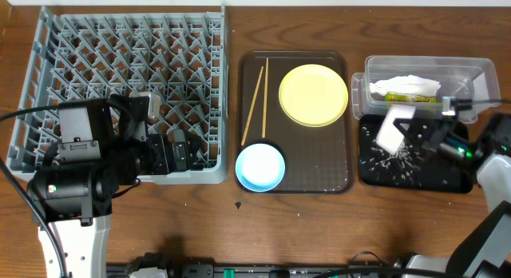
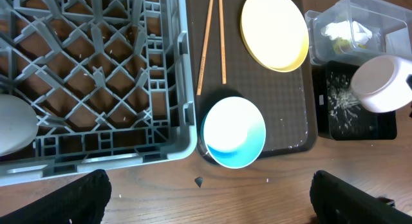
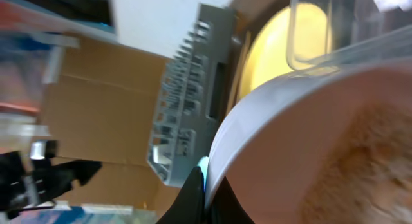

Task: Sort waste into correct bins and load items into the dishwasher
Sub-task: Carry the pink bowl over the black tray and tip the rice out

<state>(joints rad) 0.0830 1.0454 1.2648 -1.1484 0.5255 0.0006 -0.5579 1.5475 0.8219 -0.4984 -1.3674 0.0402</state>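
1. The right gripper (image 1: 411,134) is clamped on the rim of the white bowl (image 1: 391,128), which it holds tipped, mouth down, to the right of the brown serving tray (image 1: 319,158) and above the black tray (image 1: 431,178)
2. Whitish rice scraps (image 1: 391,156) lie scattered on the black tray under the bowl, so the step in hand looks like emptying the bowl; the blurred right wrist view shows tan scraps still inside it
3. To do it well, the bowl should stay over the middle of the black tray so no grains fall on the table, and the pinch on the rim should stay firm, since a tilted bowl can slip
4. The clear tub (image 1: 471,70), further right of the serving tray and behind the black tray, holds the paper napkin (image 1: 411,84) and the wrapper (image 1: 399,96)
5. On the serving tray rest the yellow plate (image 1: 313,95), the light blue bowl (image 1: 260,166) and the chopsticks (image 1: 255,102)
6. The dish rack (image 1: 128,62) stands left of the serving tray; the left gripper (image 2: 209,201) hangs at its near corner, fingers apart and empty
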